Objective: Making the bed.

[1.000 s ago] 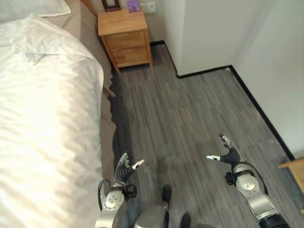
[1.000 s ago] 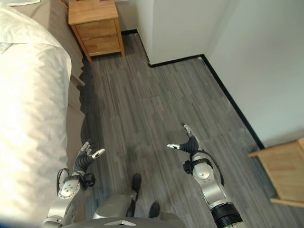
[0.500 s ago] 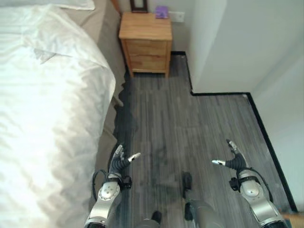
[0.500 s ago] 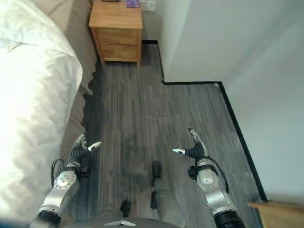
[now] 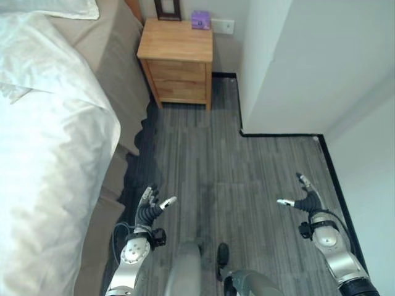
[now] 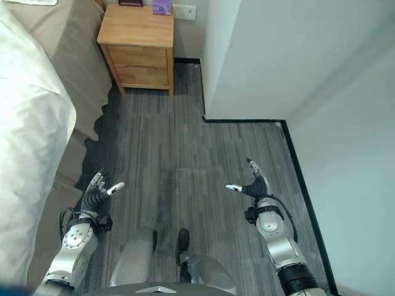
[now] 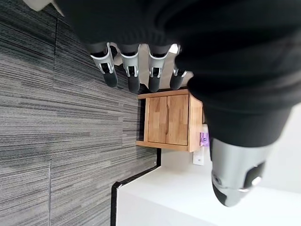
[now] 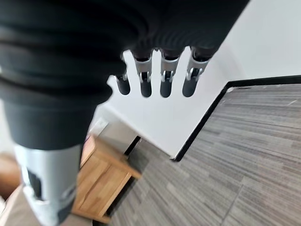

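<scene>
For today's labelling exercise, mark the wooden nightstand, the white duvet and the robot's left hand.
wooden nightstand [image 5: 177, 42], left eye view, its top.
white duvet [image 5: 43, 160], left eye view, upper surface.
left hand [image 5: 147, 213], left eye view, palm.

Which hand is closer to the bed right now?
The left hand. It hangs open beside the bed, near the tan mattress side. The right hand, also open, hangs over bare floor by the white wall.

head cameras look steeply down; both wrist cameras face along the floor, sharing the nightstand
</scene>
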Available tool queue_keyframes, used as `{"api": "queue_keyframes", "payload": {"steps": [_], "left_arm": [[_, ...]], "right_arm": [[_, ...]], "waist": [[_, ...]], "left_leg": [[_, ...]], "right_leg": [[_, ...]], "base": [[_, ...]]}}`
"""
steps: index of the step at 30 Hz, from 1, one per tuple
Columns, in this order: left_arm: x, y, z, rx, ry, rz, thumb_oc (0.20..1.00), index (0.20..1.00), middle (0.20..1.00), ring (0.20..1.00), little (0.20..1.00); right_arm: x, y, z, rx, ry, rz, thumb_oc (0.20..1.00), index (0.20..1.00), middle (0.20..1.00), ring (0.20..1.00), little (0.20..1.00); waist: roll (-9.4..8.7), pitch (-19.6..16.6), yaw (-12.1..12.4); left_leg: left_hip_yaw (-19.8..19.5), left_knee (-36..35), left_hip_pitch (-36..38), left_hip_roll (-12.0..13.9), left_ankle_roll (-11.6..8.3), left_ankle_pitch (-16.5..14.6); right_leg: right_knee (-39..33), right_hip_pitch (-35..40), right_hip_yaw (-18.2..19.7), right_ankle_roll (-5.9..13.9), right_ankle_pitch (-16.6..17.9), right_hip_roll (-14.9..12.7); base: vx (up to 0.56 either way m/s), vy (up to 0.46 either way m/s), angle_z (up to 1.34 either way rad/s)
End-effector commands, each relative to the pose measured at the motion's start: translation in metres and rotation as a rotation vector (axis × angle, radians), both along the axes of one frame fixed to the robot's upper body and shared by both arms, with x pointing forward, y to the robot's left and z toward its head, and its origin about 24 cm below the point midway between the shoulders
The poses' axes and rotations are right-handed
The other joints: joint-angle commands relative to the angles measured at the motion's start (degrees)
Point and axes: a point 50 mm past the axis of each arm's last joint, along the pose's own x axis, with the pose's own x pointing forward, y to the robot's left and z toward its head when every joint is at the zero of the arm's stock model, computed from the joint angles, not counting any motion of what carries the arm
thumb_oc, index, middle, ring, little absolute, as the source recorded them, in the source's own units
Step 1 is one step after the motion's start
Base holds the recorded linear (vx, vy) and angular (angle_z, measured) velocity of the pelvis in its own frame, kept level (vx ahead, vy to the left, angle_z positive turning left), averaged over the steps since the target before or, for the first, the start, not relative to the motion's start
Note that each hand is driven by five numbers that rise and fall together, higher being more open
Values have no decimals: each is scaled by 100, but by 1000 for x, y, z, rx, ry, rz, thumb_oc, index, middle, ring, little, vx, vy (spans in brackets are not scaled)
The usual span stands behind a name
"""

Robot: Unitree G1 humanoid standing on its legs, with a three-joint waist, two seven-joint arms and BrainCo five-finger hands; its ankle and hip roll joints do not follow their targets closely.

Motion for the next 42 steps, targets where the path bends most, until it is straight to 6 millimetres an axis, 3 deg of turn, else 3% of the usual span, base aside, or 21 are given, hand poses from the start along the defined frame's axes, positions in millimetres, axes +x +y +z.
{"api": "queue_keyframes", "payload": {"steps": [1,3,6,8,10,11,13,14,15,16,18,20,22,24,29,37,40,42], "left_arm": [[-5,-1,5,9,-48,-4,1000,1000,1000,1000,1000],[-4,-3,5,9,-48,-6,1000,1000,1000,1000,1000],[-6,-4,3,27,-36,-26,1000,1000,1000,1000,1000],[-5,-4,5,45,-46,-33,1000,1000,1000,1000,1000],[2,-2,19,125,-95,-72,1000,1000,1000,1000,1000],[10,1,33,215,-143,-92,1000,1000,1000,1000,1000],[16,6,50,290,-206,-82,1000,1000,1000,1000,1000],[18,9,56,317,-232,-71,1000,1000,1000,1000,1000],[18,9,56,318,-232,-70,1000,1000,1000,1000,1000],[22,12,71,327,-297,-45,1000,1000,1000,1000,1000],[21,12,75,327,-316,-47,1000,1000,1000,1000,1000],[20,14,84,327,-362,-41,1000,1000,1000,1000,1000],[20,13,87,300,-384,-28,1000,1000,1000,1000,1000],[24,15,90,285,-399,-6,1000,1000,1000,1000,1000],[21,21,82,269,-371,34,1000,1000,1000,1000,1000],[-6,30,45,126,-229,120,1000,1000,1000,1000,1000],[-15,34,38,78,-215,171,1000,1000,1000,1000,1000],[-15,34,40,59,-228,182,1000,1000,1000,1000,1000]], "right_arm": [[5,-6,19,-44,-85,24,1000,1000,1000,1000,1000],[6,-8,18,-61,-80,11,1000,1000,1000,1000,1000],[3,-8,14,-73,-66,-2,1000,1000,1000,1000,1000],[1,-8,13,-71,-67,-7,1000,1000,1000,1000,1000],[-4,-6,11,-28,-74,-31,1000,1000,1000,1000,1000],[-7,-2,8,23,-85,-49,1000,1000,1000,1000,1000],[-3,5,17,111,-145,-54,1000,1000,1000,1000,1000],[-3,7,21,139,-179,-59,1000,1000,1000,1000,1000],[-3,7,21,139,-179,-59,1000,1000,1000,1000,1000],[-4,9,27,183,-223,-70,1000,1000,1000,1000,1000],[-5,10,29,200,-235,-72,1000,1000,1000,1000,1000],[-5,3,38,207,-284,-89,1000,1000,1000,1000,1000],[-4,-1,39,204,-292,-109,1000,1000,1000,1000,1000],[-3,-8,37,182,-289,-141,1000,1000,1000,1000,1000],[-2,-12,38,158,-286,-144,1000,1000,1000,1000,1000],[-1,-20,42,123,-275,-123,1000,1000,1000,1000,1000],[1,-18,41,118,-257,-93,1000,1000,1000,1000,1000],[2,-18,40,112,-248,-84,1000,1000,1000,1000,1000]], "waist": [[213,-433,173],[278,-498,219],[214,-627,251],[153,-653,242],[32,-691,193],[-28,-655,17],[86,-549,-199],[196,-559,-260],[192,-561,-256],[274,-558,-341],[264,-564,-416],[245,-590,-508],[228,-596,-572],[238,-569,-634],[162,-608,-597],[414,-790,-559],[524,-768,-428],[518,-720,-399]], "left_leg": [[-56,-2607,911,-333,-156,1202],[-7,-3177,758,-357,-249,1522],[-31,-3415,843,-321,-223,1773],[-59,-3440,911,-346,-197,1755],[-81,-3443,1144,-381,-85,1661],[-72,-3505,1587,-387,54,1424],[-85,-3528,1911,-293,165,1290],[-80,-3578,2021,-155,175,1252],[-75,-3570,2012,-155,171,1243],[-31,-3614,2201,-29,176,1135],[-41,-3613,2253,-10,161,1071],[-75,-3650,2424,19,86,909],[-193,-3650,2530,-5,11,795],[-389,-3650,2642,8,-51,693],[-578,-3650,2802,107,-205,553],[-776,-3650,2828,547,-584,700],[-846,-3557,2812,697,-722,1102],[-896,-3498,2739,684,-728,1181]], "right_leg": [[-186,481,-440,902,-661,-641],[-186,737,-411,936,-839,-603],[-186,1122,-374,1047,-1017,-708],[-60,1123,-338,1088,-1053,-777],[671,976,-310,1229,-1098,-919],[1881,496,-240,1429,-664,-995],[3098,-177,-106,1569,168,-969],[3371,-435,-150,1554,296,-956],[3411,-462,-144,1551,281,-956],[3423,-752,-568,1460,319,-1235],[3122,-755,-747,1454,274,-1290],[2036,-923,-875,1368,-155,-1154],[1101,-913,-676,1364,-213,-1038],[593,-1013,-204,1460,-17,-904],[208,-850,4,1444,189,-988],[123,-494,-382,1159,-76,-832],[-40,-231,-557,1028,-223,-740],[-62,-188,-613,1006,-237,-764]], "base": [[398,193,-6],[426,203,-12],[438,230,-30],[345,213,-29],[338,276,-28],[387,364,-39],[299,305,-26],[170,155,3],[305,174,10],[303,102,2],[314,50,0],[381,-27,15],[347,-71,47],[353,-109,53],[272,-185,54],[195,-212,43],[133,-144,-6],[38,-46,3]]}}
